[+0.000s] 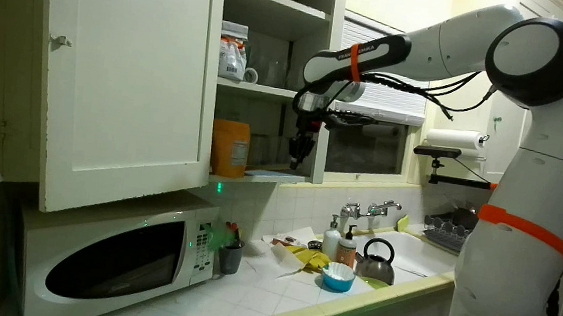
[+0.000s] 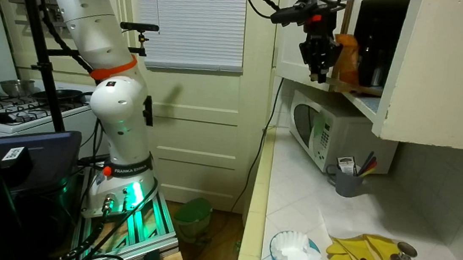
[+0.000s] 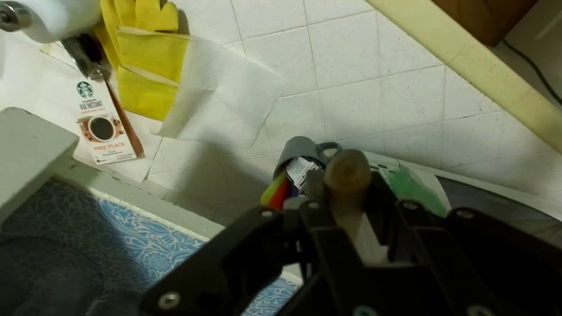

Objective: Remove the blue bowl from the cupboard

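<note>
Down on the tiled tabletop (image 1: 264, 298), near its yellow edge (image 1: 305, 314), I can see the blue bowl (image 1: 337, 282) sitting upright, out of the cupboard (image 1: 277, 20), with white paper filters (image 2: 296, 251) nested inside it. Yellow gloves (image 3: 147, 70) lie just beside the bowl, and a kettle (image 1: 374, 270) and two pump bottles (image 1: 331, 242) stand near it. I have the pincer (image 2: 318, 76) hanging fingers down, just in front of the bottom shelf (image 1: 257, 180) and well apart from the bowl. Its jaws are drawn in most of the way, gripping a tan, round-ended piece (image 3: 348, 175) that I cannot identify. The cupboard door (image 1: 136, 70) is swung wide; I see an orange pouch (image 1: 230, 149) on the bottom shelf, where a blue patterned liner (image 3: 151, 245) shows, and a white bag (image 1: 232, 55) on the middle shelf (image 1: 258, 88). Beneath the pincer, my wrist view gives me a grey mug (image 3: 300, 150) with coloured handles (image 3: 277, 193) poking out, beside the microwave (image 1: 113, 255). A coffee box (image 3: 107, 127) and a thin white sheet (image 3: 228, 94) lie next to the gloves.
</note>
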